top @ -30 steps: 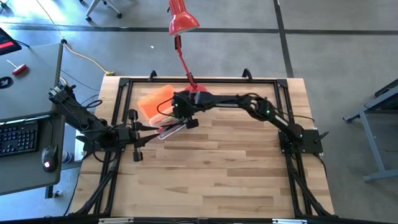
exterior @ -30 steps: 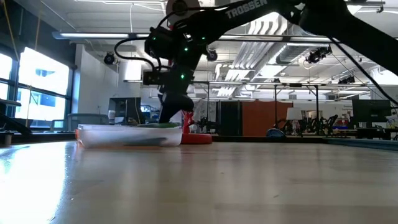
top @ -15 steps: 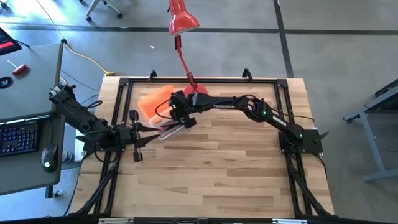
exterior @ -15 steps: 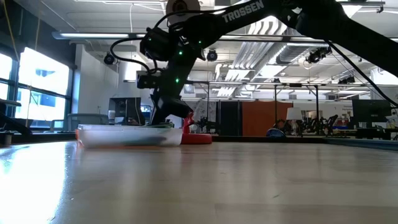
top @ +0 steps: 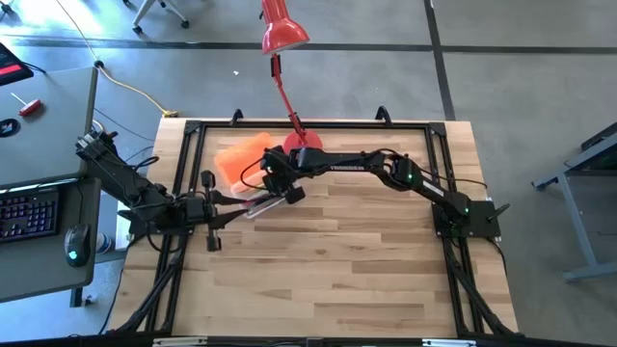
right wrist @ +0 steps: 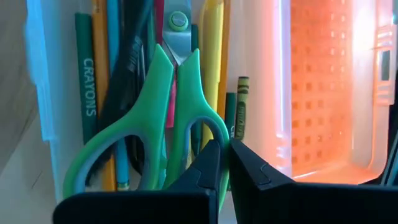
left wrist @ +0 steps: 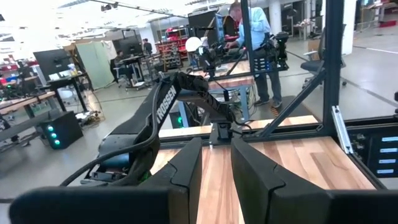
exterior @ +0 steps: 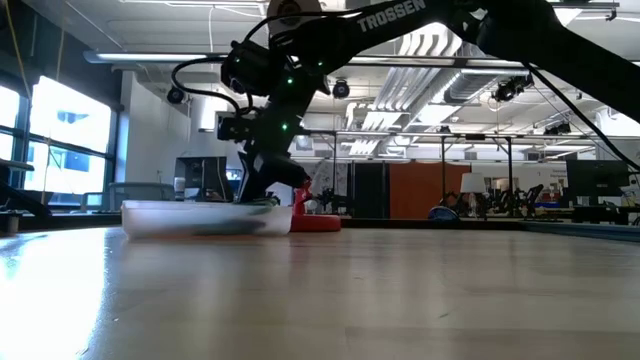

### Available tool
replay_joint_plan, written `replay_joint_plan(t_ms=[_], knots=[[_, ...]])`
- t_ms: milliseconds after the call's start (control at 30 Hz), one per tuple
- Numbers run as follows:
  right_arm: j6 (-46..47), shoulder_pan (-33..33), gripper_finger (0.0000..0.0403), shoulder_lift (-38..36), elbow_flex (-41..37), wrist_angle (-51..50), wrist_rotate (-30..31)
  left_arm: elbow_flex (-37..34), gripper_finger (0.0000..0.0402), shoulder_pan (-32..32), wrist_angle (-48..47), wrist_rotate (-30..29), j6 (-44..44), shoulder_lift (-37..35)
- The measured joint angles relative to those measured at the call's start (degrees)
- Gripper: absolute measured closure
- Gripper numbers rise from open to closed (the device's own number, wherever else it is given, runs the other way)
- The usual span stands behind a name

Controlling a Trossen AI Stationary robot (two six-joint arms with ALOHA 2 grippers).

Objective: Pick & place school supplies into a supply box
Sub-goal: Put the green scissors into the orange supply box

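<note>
My right pincer [right wrist: 225, 163] hangs low over the open box [top: 253, 198], fingers nearly shut on the thin rim of one handle loop of the scissors [right wrist: 158, 118]. The scissors lie directly ahead of the pincer, on top of the pens [right wrist: 93, 87] and crayons packed in the box. The orange lid [right wrist: 320, 87] lies open just to one side of the pincer. My left pincer [left wrist: 214, 177] waits beside the box over the surface [top: 366, 260], its fingers a narrow gap apart and holding nothing.
</note>
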Motion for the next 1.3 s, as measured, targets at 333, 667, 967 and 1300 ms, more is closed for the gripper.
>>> replay_joint_plan(t_ms=[333, 667, 967, 1300], knots=[[1.1, 0.3, 0.0400, 0.0, 0.0, -6.3, -3.5, 0.0, 0.0284, 0.0, 0.0, 4.3, -0.4, 0.0], [0.0, 2.1, 0.0400, 0.0, 0.0, -3.2, 0.3, 0.0, 0.0284, 0.0, 0.0, 4.3, -1.1, 0.0], [1.6, 3.2, 0.0400, 0.0, 0.0, -3.6, 4.0, 0.0, 0.0284, 0.0, -4.4, 7.7, -1.1, 0.0], [10.5, 3.5, 0.0400, 0.0, 0.0, -2.7, 7.2, 0.0, 0.0284, 0.0, -5.1, 8.0, -1.1, 0.0]])
